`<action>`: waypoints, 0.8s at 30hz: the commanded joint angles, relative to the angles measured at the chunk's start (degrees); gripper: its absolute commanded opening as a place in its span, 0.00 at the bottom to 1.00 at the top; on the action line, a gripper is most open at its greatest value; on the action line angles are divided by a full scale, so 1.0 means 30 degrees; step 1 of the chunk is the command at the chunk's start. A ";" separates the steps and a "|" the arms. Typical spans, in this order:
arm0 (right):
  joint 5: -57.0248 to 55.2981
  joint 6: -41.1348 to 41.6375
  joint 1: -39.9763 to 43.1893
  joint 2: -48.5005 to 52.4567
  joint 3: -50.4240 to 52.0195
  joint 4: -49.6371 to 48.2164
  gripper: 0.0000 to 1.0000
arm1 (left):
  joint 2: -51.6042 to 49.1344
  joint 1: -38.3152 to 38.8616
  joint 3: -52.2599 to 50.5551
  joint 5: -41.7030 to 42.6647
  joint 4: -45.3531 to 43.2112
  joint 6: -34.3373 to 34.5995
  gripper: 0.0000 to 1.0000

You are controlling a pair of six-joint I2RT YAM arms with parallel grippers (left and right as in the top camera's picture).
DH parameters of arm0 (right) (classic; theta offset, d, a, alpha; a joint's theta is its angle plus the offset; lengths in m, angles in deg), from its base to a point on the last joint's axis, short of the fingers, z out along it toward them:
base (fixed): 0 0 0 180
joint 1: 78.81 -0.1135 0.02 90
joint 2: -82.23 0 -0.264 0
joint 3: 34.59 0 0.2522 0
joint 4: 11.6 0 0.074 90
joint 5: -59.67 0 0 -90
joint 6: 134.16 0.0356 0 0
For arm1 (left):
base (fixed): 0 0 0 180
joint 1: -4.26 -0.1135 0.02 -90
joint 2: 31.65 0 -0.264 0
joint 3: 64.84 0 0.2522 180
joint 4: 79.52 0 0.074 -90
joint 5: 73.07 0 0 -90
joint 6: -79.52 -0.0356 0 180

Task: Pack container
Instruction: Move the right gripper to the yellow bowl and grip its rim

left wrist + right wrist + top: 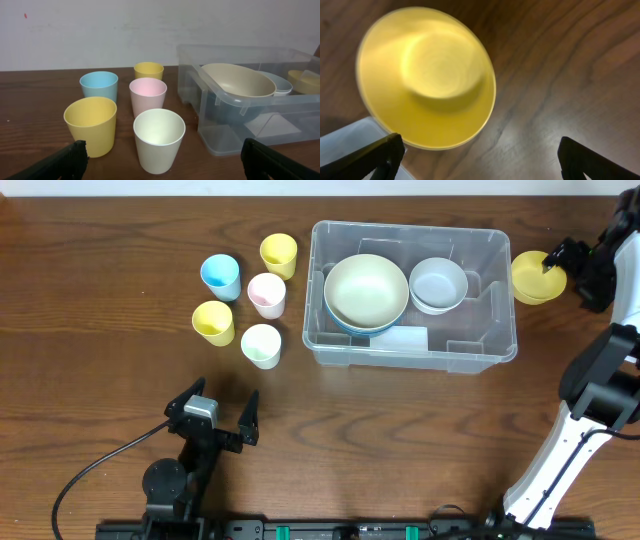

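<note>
The clear container (505, 330) stands at the table's centre. It holds a cream bowl (366, 290) nested on a blue one, and a pale grey bowl (438, 284). Just outside its right wall sits a yellow bowl (535, 277), which looks blurred in the right wrist view (426, 77). My right gripper (556, 260) hovers open at that bowl's right edge, its jaws (480, 152) empty. My left gripper (222, 395) is open near the front edge, facing the cups, with nothing between its fingers (162, 157). The container (280, 107) shows at the right of the left wrist view.
Several cups stand left of the container: blue (220, 276), yellow (279, 255), pink (267, 294), a second yellow (213, 322) and cream (261, 345). The cream cup (159, 140) is nearest my left gripper. A black cable (100, 465) trails at the front left.
</note>
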 commanded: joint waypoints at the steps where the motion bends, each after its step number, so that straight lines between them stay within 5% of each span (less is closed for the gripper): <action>1: -0.0299 -0.0328 0.0087 -0.0080 0.1217 -0.0729 0.99 | 0.0117 -0.0102 -0.0364 0.0321 0.0634 -0.0262 0.98; 16: -0.1231 -0.0095 0.0095 -0.0066 0.3810 -0.2834 0.95 | 0.0117 -0.0102 -0.0364 0.0321 0.0627 -0.0262 0.98; 24: -0.1311 0.0204 0.0401 -0.0066 0.3810 -0.2550 0.43 | 0.0117 -0.0102 -0.0364 0.0321 0.0634 -0.0262 0.98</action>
